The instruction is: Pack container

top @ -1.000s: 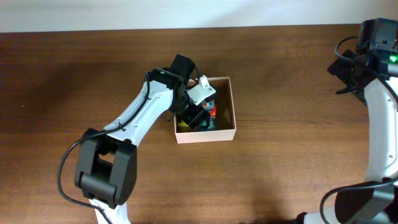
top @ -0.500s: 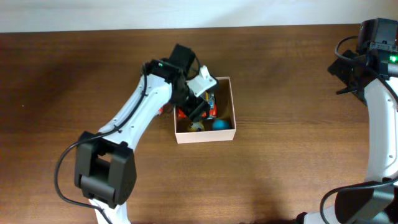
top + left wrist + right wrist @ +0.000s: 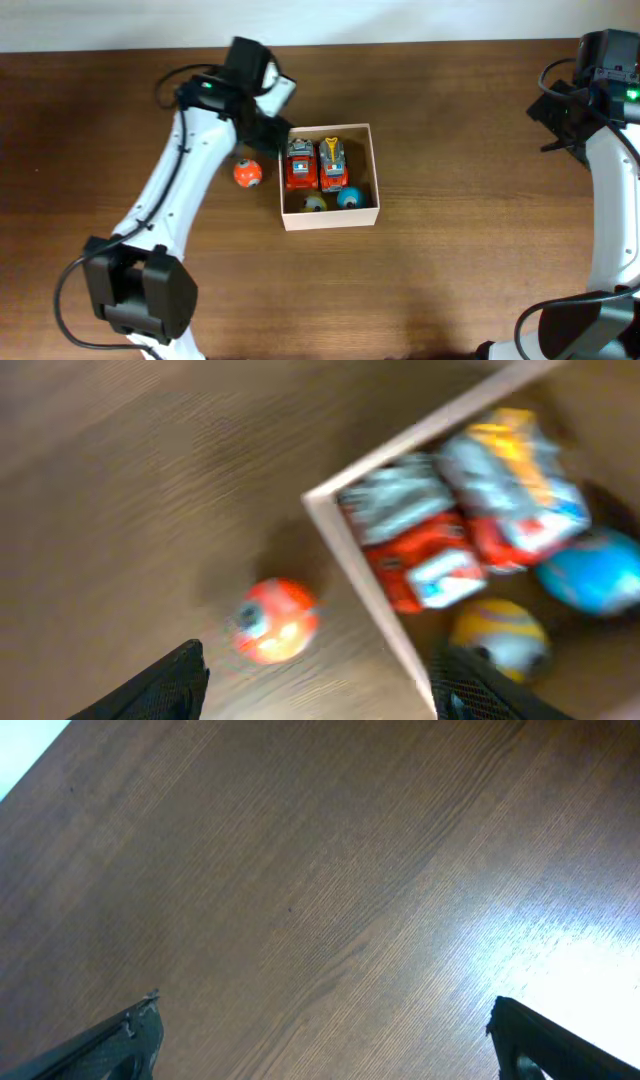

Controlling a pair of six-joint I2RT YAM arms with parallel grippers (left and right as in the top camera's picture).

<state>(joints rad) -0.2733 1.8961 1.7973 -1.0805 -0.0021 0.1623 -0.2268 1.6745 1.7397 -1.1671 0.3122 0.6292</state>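
The container is a small white-walled box, brown inside, at the table's middle. Two red toy trucks lie side by side in it, with a yellow ball and a blue ball in front of them. An orange ball rests on the table just left of the box. My left gripper hovers above the box's back left corner, open and empty. In the blurred left wrist view its fingers frame the orange ball and the box wall. My right gripper is far right, open.
The right wrist view shows only bare brown wood between the right gripper's wide-set fingers. The table's back edge meets a pale wall behind both arms.
My left gripper has lifted out of the box and swung back and to the left, uncovering the two trucks, the balls and the orange ball. The right arm has not moved.
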